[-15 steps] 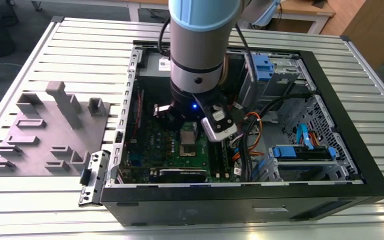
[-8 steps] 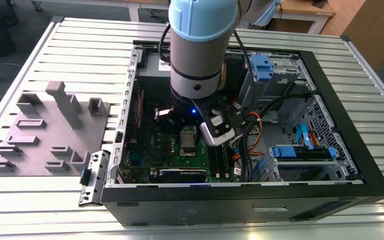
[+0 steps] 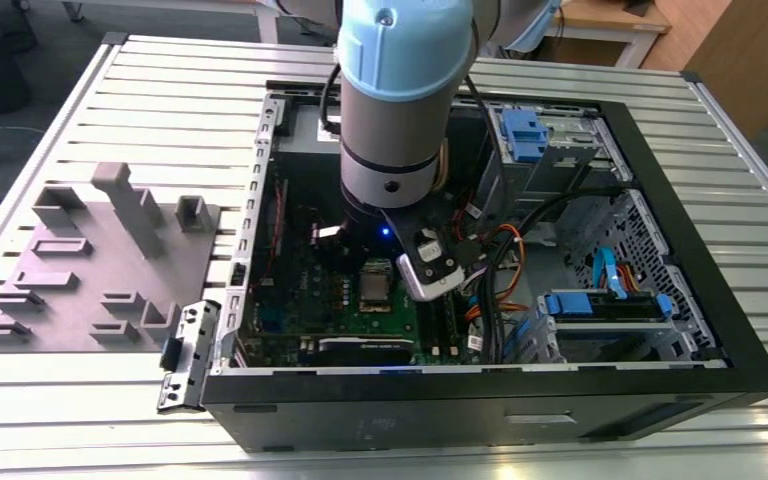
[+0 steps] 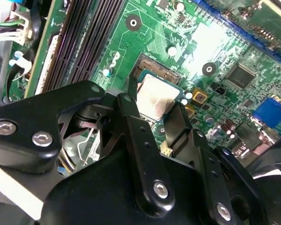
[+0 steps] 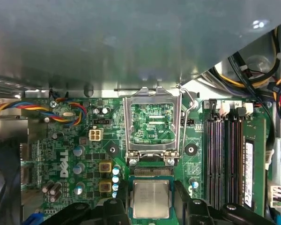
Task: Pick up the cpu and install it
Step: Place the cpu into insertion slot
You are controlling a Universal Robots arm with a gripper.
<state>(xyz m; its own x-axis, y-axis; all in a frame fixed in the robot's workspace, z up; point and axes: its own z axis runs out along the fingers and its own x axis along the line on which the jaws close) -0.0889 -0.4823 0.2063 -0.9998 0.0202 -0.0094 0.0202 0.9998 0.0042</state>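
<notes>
The cpu (image 5: 151, 200) is a small square chip with a pale silver top, sitting level right over the socket on the green motherboard (image 5: 84, 154). A strip of gold socket contacts (image 5: 152, 172) shows just past its edge. My gripper (image 5: 151, 188) reaches down into the open computer case (image 3: 704, 330), and its black fingers (image 5: 123, 191) press against two opposite sides of the cpu (image 4: 155, 96). In the second wrist view the gripper (image 4: 153, 106) straddles the chip the same way. The shiny socket frame (image 5: 152, 123) stands flipped open behind the socket.
Memory slots (image 5: 225, 154) run alongside the socket, and the frame's wire lever (image 5: 189, 115) stands up between them. Bundled cables (image 3: 504, 262) and blue drive brackets (image 3: 604, 305) crowd the case on the exterior view's right. A grey moulded fixture (image 3: 91, 270) lies on the slatted table beside the case.
</notes>
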